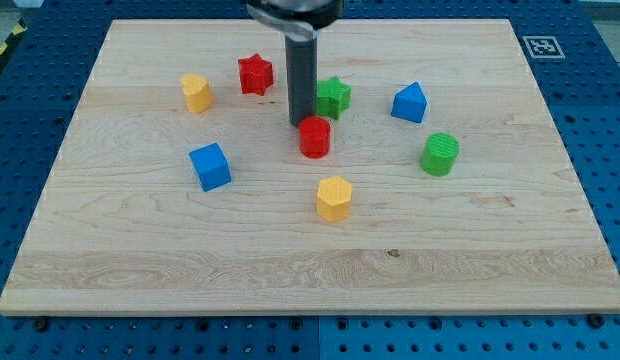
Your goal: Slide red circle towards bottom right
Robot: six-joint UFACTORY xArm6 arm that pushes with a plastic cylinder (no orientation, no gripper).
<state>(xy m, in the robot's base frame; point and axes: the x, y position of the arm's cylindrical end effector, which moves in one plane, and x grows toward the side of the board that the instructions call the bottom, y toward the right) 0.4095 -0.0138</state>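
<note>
My tip (302, 123) sits just at the 10 o'clock side of the red circle (315, 137), touching or nearly so — there is no pincer here, only a plain rod, so nothing is held. The red circle lies near the board's middle, with the green star (333, 96) at its 1 o'clock and the yellow hexagon (334, 197) at its 5 o'clock. The push looks about to begin — the next move calls for driving toward 4 o'clock, passing between the yellow hexagon and the green cylinder (441, 153)
</note>
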